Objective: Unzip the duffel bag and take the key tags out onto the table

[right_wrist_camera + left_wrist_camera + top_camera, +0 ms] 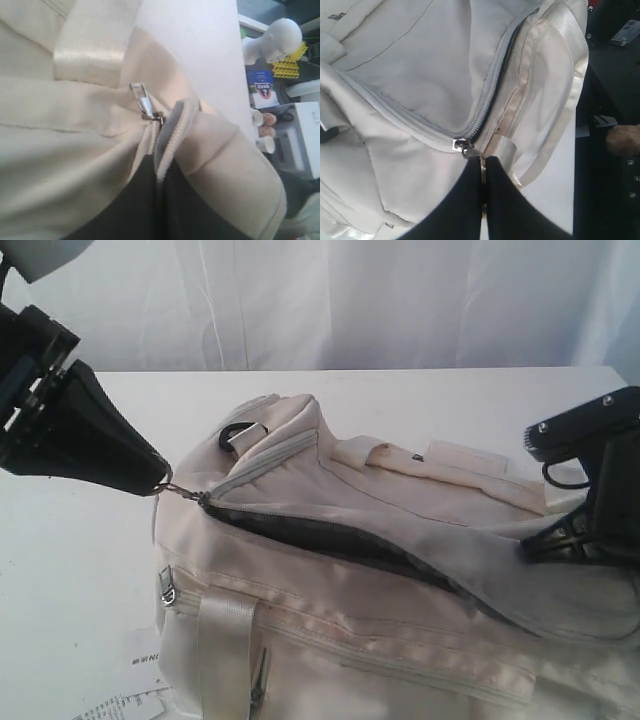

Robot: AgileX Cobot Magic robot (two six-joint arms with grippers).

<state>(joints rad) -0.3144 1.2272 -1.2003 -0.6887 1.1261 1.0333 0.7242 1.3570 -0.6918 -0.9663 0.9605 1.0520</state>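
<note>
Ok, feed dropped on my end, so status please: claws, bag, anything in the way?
Left claw shut on zipper pull. Right claw shut on duffel bag edge. Zipper gaping, key tags unseen. No obstruction seen.

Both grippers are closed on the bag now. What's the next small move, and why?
Probably lift the right gripper a little, raising the zipper edge it pinches while the left gripper holds the pull: the opening is a narrow slit and no key tags show.
</note>
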